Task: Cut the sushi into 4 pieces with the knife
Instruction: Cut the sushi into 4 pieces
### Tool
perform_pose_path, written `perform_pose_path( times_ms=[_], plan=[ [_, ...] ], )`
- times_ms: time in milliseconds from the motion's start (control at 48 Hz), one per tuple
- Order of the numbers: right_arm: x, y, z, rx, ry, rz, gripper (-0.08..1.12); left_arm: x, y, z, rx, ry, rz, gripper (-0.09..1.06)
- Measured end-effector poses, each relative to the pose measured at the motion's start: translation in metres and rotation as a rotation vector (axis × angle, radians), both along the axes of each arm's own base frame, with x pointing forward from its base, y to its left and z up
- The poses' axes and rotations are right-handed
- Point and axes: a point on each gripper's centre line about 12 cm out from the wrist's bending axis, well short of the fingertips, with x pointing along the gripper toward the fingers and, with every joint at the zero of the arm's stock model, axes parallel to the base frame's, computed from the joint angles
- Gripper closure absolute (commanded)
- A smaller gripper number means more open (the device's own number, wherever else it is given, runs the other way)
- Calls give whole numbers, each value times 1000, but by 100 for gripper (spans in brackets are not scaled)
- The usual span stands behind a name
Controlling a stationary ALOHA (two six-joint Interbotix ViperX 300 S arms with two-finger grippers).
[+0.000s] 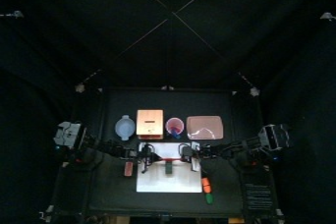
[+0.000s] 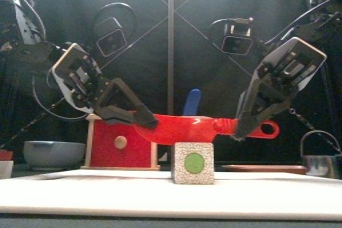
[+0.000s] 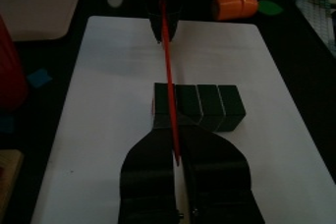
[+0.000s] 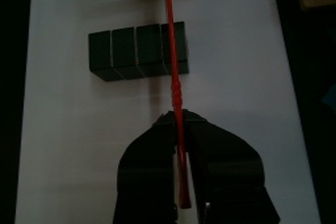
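Note:
The dark green sushi roll lies on the white cutting board, its end face turned to the front. A red toy knife hangs level just above it, crossing the roll over a seam near one end. My left gripper is shut on one end of the knife and my right gripper on the other. In each wrist view the thin red blade runs out from the shut jaws across the roll.
Along the back stand a blue-grey bowl, the wooden box, a red cup holding a blue knife, and the pink tray. An orange toy lies off the board's right end.

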Motion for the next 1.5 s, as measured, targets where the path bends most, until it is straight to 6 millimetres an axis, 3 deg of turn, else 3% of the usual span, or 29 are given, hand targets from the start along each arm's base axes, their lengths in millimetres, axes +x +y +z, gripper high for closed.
perform_pose_path(
  times_ms=[250,500,729,979,1208,1500],
  plan=[
    [6,5,-9,2,26,10,91,0,-4,-8,-8,28,4,71],
    [10,8,-5,4,32,20,91,0,-4,-13,-9,52,11,71],
    [10,7,-24,-3,93,20,91,1,0,-22,-11,79,34,71],
    [11,-7,-28,-15,104,-8,91,2,9,-25,-14,89,69,71],
    [10,-27,-22,-43,100,-30,91,5,29,-21,17,82,101,72],
    [6,-24,9,-36,58,-17,91,5,28,7,15,20,87,72]
  ],
)
